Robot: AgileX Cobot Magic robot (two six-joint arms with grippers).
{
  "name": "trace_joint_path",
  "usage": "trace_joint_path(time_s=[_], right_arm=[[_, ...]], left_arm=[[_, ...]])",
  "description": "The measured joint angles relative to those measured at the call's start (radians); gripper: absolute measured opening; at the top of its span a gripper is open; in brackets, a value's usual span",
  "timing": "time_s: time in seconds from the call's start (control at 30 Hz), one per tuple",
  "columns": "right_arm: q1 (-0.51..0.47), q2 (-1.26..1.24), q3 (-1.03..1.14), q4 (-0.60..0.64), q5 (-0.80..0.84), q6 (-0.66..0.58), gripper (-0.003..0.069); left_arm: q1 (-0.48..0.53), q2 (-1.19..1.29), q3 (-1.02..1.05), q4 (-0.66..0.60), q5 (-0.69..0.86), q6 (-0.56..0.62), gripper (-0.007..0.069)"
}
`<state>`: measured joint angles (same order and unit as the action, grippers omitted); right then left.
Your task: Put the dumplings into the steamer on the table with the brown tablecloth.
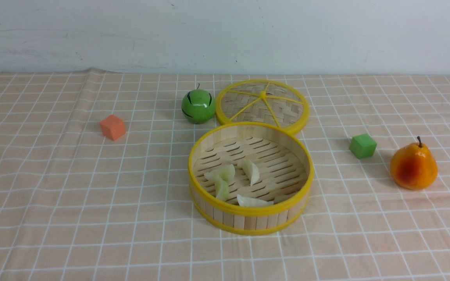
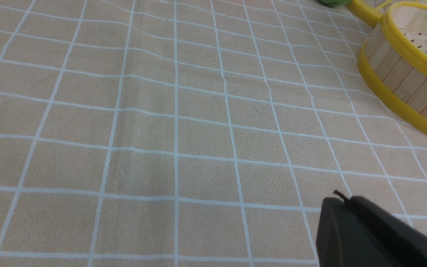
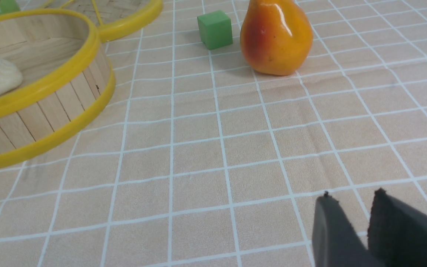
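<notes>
Worktop (image 1: 53,218) w/ brown tablecloth (image 1: 365,234), pale wall behind. Steamer (image 1: 248,224) at centre; all four dumplings (image 1: 225,175) inside on slat floor, so task looks done. Lid (image 1: 262,102) flat at steamer's 12 o'clock, out of way. Left pincer (image 2: 341,202) pressed together, empty. Right pincer (image 3: 350,200) slightly spread, empty, clear of steamer.

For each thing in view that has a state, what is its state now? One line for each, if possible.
steamer: uncovered, upright, four dumplings inside
dumplings: all on the steamer floor
lid: off, behind the steamer, its near edge hidden by the steamer rim
left gripper: shut, empty
right gripper: slightly open, empty
pear: upright on the cloth
green ball: on the cloth beside the lid
</notes>
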<state>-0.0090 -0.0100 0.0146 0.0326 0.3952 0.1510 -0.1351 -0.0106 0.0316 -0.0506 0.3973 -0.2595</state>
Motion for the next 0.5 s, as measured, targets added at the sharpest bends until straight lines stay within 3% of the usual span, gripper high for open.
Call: trace_joint_path(time_s=[0.5], right_arm=[[0.0, 0.0, 0.0, 0.0, 0.0, 0.0, 0.0178]], left_arm=[[0.0, 0.0, 0.0, 0.0, 0.0, 0.0, 0.0016]])
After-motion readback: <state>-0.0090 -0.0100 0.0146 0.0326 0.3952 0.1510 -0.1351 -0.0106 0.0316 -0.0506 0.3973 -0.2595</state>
